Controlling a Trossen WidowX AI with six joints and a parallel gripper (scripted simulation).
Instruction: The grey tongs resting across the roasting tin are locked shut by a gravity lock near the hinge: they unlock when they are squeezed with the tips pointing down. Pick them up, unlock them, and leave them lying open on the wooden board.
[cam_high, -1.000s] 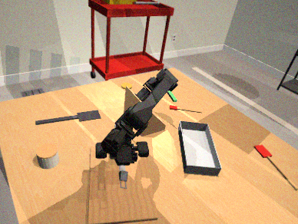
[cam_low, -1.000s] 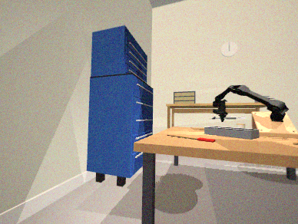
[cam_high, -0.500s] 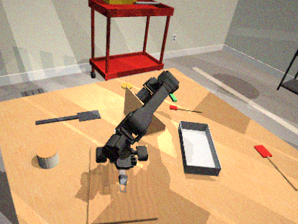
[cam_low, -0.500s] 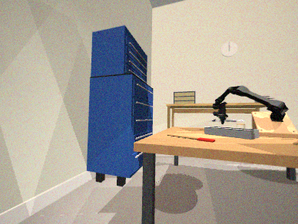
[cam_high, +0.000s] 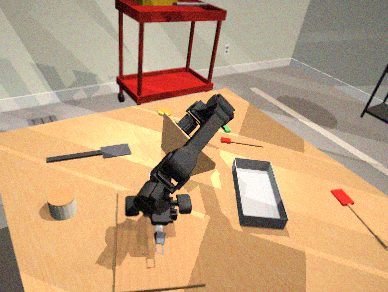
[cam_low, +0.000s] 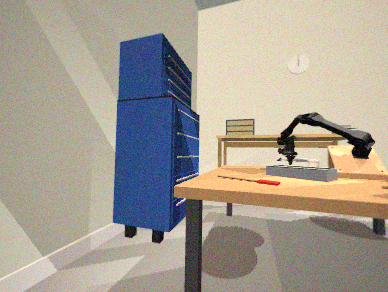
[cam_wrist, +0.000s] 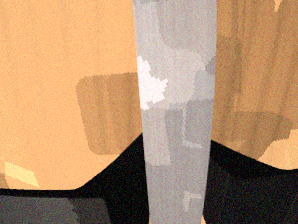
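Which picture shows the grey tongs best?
The wrist view: the tongs fill its middle, hanging from the shut gripper. The top view shows only their small tip below the gripper. In the exterior view they're too tiny to tell.

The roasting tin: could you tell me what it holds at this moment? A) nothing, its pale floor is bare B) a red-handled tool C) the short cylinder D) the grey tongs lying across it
A: the roasting tin shows only its pale floor, while the gripper holds the grey tongs over the wooden board to the side.
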